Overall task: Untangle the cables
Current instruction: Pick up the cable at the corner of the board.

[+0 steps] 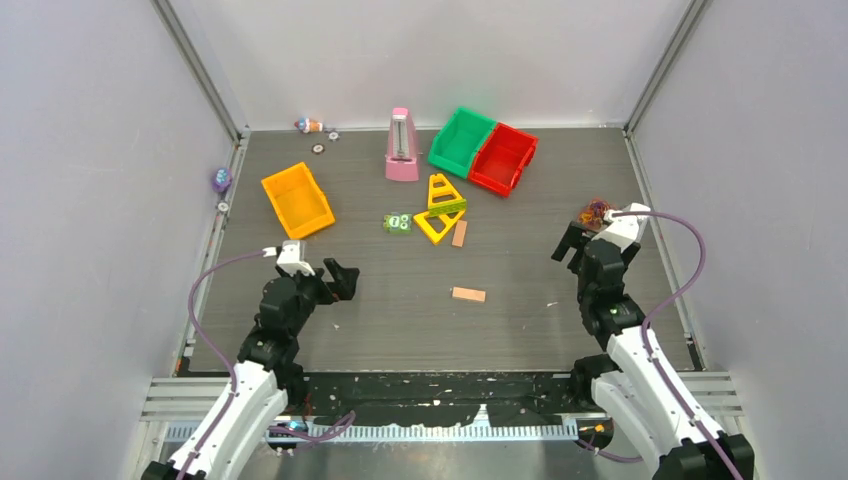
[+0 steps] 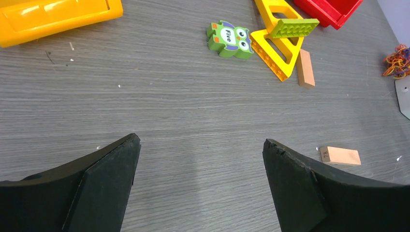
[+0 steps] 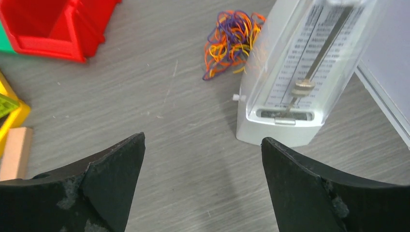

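Seen from above, the cables [image 1: 597, 211] were a small knot at about 3 o'clock on the dark, wood-grained bench [image 1: 400, 330]. They lay just beyond the right claw [image 1: 570, 245], crowded by that arm's wrist. The strands could not be told apart there. The right claw stood spread and empty. The left claw [image 1: 340, 283], near 8 o'clock, was likewise spread and held nothing.

In the left wrist view, that claw's two matte black fingers were cut off by the bottom edge and stood wide apart over bare bench. The cables sat at 2 o'clock, clipped by the right edge, as a wiry tuft of orange, yellow and purple. A flat green owl piece [image 2: 229, 39] printed "Five" lay at 12 o'clock, just beside a yellow plastic triangle frame [image 2: 270, 54].

In the right wrist view, the black fingers, scuffed at the edges, were again spread with nothing between them. The cables lay at 12 o'clock as thin looping strands, just beside a clear-cased metronome [image 3: 300, 77] whose top was cut off. Only a corner of a red bin [image 3: 48, 29] showed at 10 o'clock.
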Controlling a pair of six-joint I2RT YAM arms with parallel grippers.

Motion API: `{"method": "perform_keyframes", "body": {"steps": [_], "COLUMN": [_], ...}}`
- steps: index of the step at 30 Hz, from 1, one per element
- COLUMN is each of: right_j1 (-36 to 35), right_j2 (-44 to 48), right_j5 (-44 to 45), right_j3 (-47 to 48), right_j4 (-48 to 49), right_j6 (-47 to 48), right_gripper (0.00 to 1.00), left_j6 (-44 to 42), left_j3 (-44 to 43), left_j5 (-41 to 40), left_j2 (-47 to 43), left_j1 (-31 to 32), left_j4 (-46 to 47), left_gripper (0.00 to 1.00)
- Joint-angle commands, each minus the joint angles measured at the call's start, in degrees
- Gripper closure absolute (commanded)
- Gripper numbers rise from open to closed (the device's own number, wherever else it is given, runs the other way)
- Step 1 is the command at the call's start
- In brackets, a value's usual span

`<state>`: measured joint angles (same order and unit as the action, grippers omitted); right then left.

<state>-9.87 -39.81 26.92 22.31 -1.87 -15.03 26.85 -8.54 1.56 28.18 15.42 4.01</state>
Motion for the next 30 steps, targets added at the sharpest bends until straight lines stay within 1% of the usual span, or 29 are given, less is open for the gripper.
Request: {"method": "perform_keyframes", "body": {"steps": [1, 6, 10, 12, 17, 21, 24, 27, 28, 29, 30], "right_j1": [0.89, 4.09, 4.37, 4.11, 2.44, 0.61, 0.52, 1.39, 1.85, 2.79, 3.44], "right_j2": [-2.74, -10.21, -18.09, -20.26, -24.26, -30.6, -38.58, -47.68, -49.37, -52.73, -54.32], "right_j5": [0.28, -4.73, -7.62, -7.89, -7.02, -2.72, 1.62, 3.49, 2.94, 2.21, 2.15], "right_j3": [3.79, 10.45, 18.15, 21.02, 26.9, 37.08, 43.9, 52.94, 54.74, 59.16, 60.31], "right_j4": [-5.42, -8.3, -11.51, -12.48, -13.88, -17.61, -20.89, -24.16, -26.13, -27.07, -28.74], "right_j6": [-2.37, -4.03, -4.37, -4.72, -5.0, -4.33, -2.83, -1.57, -1.19, -1.03, -0.3], "right_gripper": [0.05, 0.05, 0.05, 0.04, 0.04, 0.05, 0.04, 0.01, 0.02, 0.03, 0.04], "left_j6": [0.28, 0.29, 0.08, 0.05, -0.02, -0.07, -0.05, -0.05, -0.06, -0.07, -0.07], "left_j3": [-1.73, -1.58, -1.83, -1.84, -1.78, -1.76, -1.75, -1.85, -1.84, -1.86, -1.84], "left_j5": [-0.02, 0.76, 0.97, 0.98, 1.01, 0.99, 0.99, 1.07, 1.05, 1.01, 0.99], "left_j2": [0.86, 0.88, 1.23, 1.26, 1.26, 1.11, 1.41, 1.72, 1.82, 1.87, 1.84], "left_j1": [0.23, 0.22, 0.22, 0.22, 0.22, 0.22, 0.22, 0.22, 0.25, 0.23, 0.22], "left_j4": [1.75, 2.05, 1.91, 1.9, 1.89, 1.92, 2.24, 2.37, 2.32, 2.32, 2.32], "left_gripper": [0.0, 0.0, 0.0, 0.0, 0.0, 0.0, 0.0, 0.01, 0.01, 0.01, 0.0]}}
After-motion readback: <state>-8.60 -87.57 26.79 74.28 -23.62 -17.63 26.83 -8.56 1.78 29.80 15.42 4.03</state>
